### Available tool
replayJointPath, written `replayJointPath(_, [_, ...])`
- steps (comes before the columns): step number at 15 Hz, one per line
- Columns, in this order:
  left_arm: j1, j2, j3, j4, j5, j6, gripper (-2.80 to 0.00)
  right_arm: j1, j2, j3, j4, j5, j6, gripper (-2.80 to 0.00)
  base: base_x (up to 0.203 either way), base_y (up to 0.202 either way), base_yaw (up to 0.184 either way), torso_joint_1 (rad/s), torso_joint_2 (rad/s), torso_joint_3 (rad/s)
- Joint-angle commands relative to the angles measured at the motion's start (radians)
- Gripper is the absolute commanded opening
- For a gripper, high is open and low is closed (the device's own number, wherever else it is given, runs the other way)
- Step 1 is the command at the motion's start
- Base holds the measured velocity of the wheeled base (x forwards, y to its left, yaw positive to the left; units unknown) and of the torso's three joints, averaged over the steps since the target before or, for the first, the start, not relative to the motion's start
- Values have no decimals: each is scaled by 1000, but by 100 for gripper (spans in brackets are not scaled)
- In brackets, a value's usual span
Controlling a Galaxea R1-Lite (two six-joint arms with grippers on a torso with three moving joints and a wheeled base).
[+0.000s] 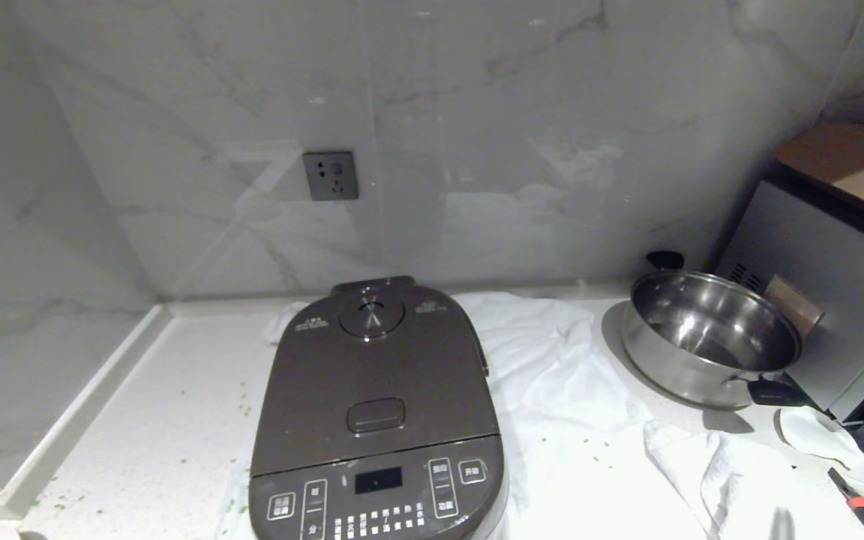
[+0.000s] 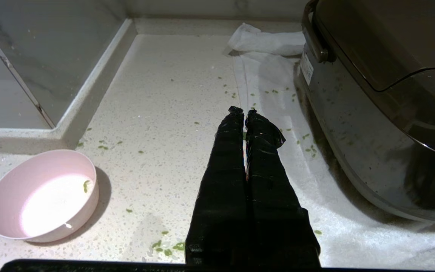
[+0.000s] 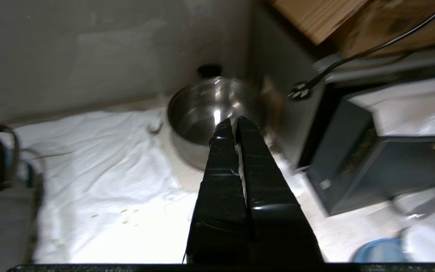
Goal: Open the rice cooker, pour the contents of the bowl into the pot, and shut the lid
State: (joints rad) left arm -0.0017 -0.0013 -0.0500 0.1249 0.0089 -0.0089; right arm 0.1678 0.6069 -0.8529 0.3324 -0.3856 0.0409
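The rice cooker [image 1: 377, 420] sits at the near middle of your desk [image 1: 162, 420] on a rumpled white cloth [image 1: 552, 390], and its lid [image 1: 376, 375] is down flush, steam vent at the far end and oblong latch button [image 1: 376, 415] near the front panel. You can judge the job as essentially finished: the bowl [image 2: 42, 196], pale pink and smooth with a glossy white inside, stands on the desk to the cooker's left, almost bare, one green fleck clinging inside. The pot is hidden under the lid, so you cannot confirm what went in. Scattered green bits [image 2: 164, 247] lie on the speckled stone and the cloth beside the cooker's shiny dark flank. Your left tool [image 2: 243, 111] hangs clenched on nothing over the desk between bowl and cooker; your right tool [image 3: 234, 121] is likewise pressed together and empty, above the cloth, pointing toward the polished steel pan [image 1: 709, 337] at the far right. Little is called for next beyond parking both arms, perhaps checking that the latch has caught.
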Motion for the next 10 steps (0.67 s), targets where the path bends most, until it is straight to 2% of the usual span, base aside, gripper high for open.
replayJointPath(1, [0, 0, -1, 1, 0, 0, -280, -62, -122, 20, 3, 2, -57, -280, 0, 0, 0, 0, 0, 0])
replayJointPath(4, [0, -2, 0, -1, 0, 0, -280, -165, -221, 79, 2, 15, -147, -280, 0, 0, 0, 0, 0, 0])
replayJointPath(5, [0, -2, 0, 0, 0, 0, -280, -173, -261, 98, 2, 38, -169, -280, 0, 0, 0, 0, 0, 0])
replayJointPath(8, [0, 0, 0, 0, 0, 0, -280, -181, -382, 175, 3, 177, -195, -280, 0, 0, 0, 0, 0, 0])
replayJointPath(10, [0, -2, 0, 0, 0, 0, -280, -177, -448, 247, 3, 205, -197, -280, 0, 0, 0, 0, 0, 0])
